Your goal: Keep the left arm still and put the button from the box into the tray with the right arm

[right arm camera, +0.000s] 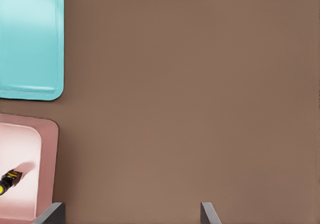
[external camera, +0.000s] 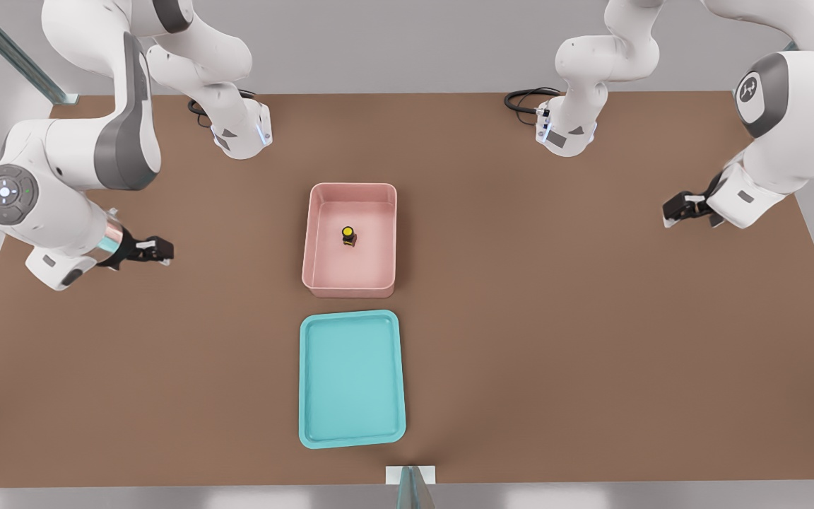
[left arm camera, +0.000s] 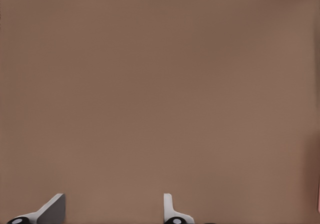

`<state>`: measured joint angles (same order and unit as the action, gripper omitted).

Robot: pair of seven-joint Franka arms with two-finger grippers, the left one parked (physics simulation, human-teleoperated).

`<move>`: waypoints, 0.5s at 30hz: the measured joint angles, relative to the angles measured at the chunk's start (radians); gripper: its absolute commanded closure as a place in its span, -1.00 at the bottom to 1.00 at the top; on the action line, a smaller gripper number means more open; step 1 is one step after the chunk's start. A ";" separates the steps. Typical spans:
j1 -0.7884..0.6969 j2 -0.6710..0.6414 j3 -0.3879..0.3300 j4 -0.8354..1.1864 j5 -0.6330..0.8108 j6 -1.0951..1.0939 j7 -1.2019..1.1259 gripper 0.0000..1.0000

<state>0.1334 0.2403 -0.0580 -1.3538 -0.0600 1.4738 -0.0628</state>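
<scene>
Nearest the camera lies one turquoise tray (external camera: 352, 378) on the brown desk (external camera: 591, 339). One pink box (external camera: 350, 239) stands just beyond at 12 o'clock, apart from it, holding one yellow-topped button (external camera: 347, 235) upright near its centre. At the box's 9 o'clock, well apart, the gripper (external camera: 156, 250) hovers, fingers (right arm camera: 207, 214) spread, released. Grey walls surround the desk.

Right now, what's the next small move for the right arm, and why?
Probably carry the open gripper across to above the box: the button stands on its floor, untouched, the tray holds nothing, and the gripper hangs off toward the front view's left.
</scene>
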 measured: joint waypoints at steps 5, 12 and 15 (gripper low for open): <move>0.260 0.139 0.107 -0.009 0.028 0.017 0.013 -0.86; 0.689 0.134 0.064 -0.550 0.093 0.392 0.267 -0.99; 0.706 0.129 0.040 -0.659 0.101 0.560 0.400 -0.98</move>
<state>0.8396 0.3688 -0.0180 -2.0132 0.0406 2.0343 0.3375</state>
